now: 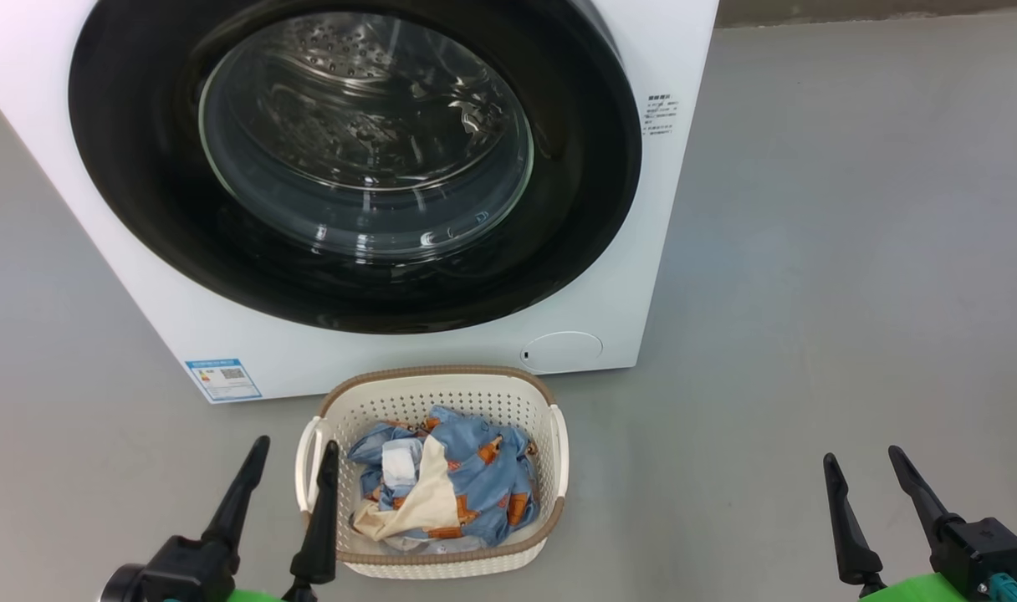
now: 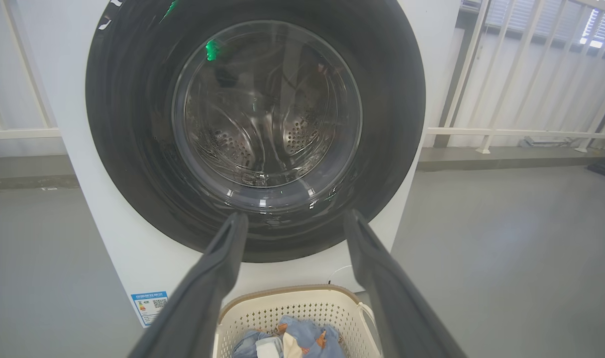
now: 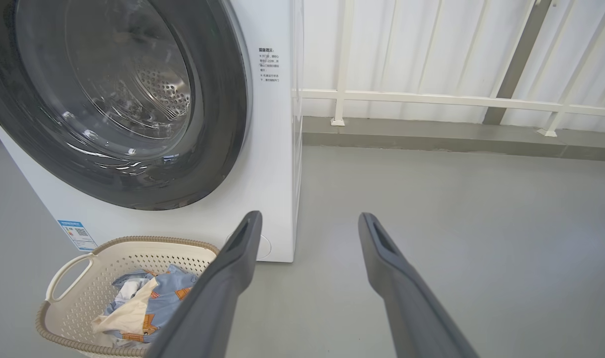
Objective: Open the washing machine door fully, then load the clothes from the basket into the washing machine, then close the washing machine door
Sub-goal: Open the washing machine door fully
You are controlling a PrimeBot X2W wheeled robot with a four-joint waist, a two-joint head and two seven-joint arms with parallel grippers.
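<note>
While hovering low, pointing twelve o'clock, left and right jaws gape empty. The basket (image 1: 442,370) of clothes (image 1: 475,477) sits at the left jaws' two o'clock.

Left gripper (image 1: 297,443) sat at the lower left of the head view, its two dark fingers (image 2: 218,268) pointing up and spread wide, gripping nothing. Right gripper (image 1: 861,454) sat at the lower right, fingers likewise parted and empty, well apart from the left. A green wrist cover (image 1: 910,589) showed behind it. Forearms were cropped, so arm pose was hard to judge.
</note>
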